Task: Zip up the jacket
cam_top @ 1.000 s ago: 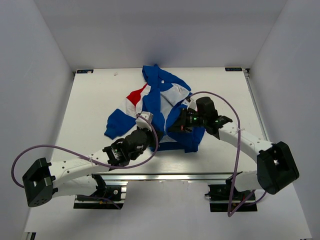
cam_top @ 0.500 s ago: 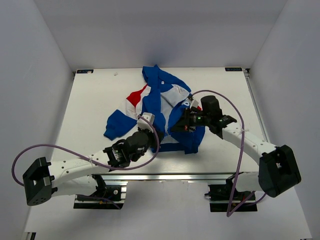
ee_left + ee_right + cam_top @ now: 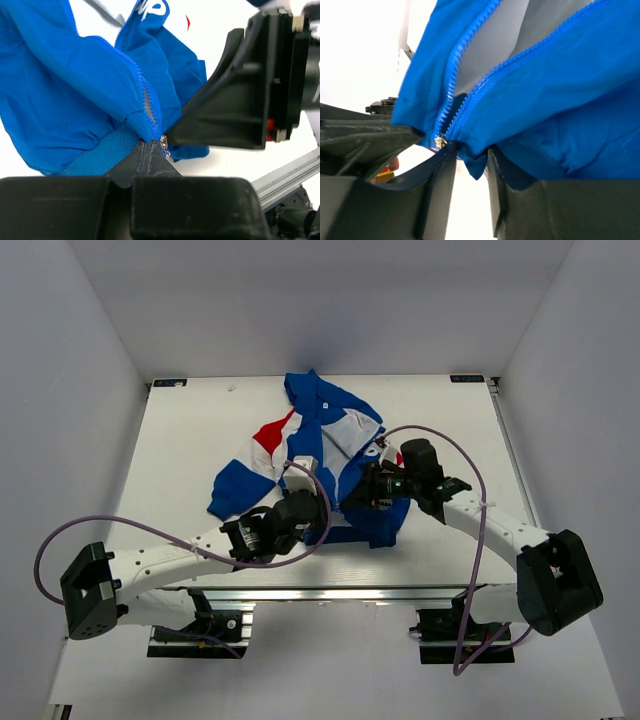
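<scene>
The blue jacket with red and white panels lies mid-table, its front zipper open. My left gripper is at the bottom hem; in the left wrist view its jaws are pressed together on the hem, right beside the small metal zipper slider. My right gripper faces it from the right. In the right wrist view its fingers are opening around the other hem corner, with the zipper teeth running up and the slider at its left finger.
The right gripper's black finger fills the right of the left wrist view, close to my left jaws. The table's near aluminium edge runs just behind both arms. White walls enclose the table.
My left arm has shifted right and forward, while its fingertips have stayed almost in place at the hem. The right gripper has lowered slightly toward the hem.
</scene>
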Action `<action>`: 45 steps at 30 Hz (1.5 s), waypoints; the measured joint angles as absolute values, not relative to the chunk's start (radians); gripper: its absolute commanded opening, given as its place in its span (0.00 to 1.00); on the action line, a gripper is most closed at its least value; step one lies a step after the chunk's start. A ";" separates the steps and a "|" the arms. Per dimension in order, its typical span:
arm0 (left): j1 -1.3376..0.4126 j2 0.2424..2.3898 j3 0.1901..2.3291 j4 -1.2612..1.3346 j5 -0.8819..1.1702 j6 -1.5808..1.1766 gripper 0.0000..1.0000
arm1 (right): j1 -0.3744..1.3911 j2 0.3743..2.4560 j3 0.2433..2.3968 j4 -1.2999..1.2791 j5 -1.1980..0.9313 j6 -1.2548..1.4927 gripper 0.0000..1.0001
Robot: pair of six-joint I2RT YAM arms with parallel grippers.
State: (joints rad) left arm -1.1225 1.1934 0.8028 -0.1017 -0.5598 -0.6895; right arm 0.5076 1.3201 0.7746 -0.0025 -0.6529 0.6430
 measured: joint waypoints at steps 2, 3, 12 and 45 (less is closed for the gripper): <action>-1.122 1.193 0.817 -0.124 -0.570 -0.706 0.00 | 0.513 1.307 0.770 -0.015 -0.635 0.630 0.51; -1.122 1.193 0.822 -0.133 -0.573 -0.713 0.00 | 0.515 1.298 0.770 -0.028 -0.626 0.622 0.53; -1.122 1.231 0.875 -0.204 -0.585 -0.759 0.00 | 0.529 1.185 0.783 -0.144 -0.510 0.498 0.58; -1.123 1.323 1.041 -0.368 -0.591 -0.861 0.00 | 0.912 1.108 0.800 -0.144 0.074 0.380 0.50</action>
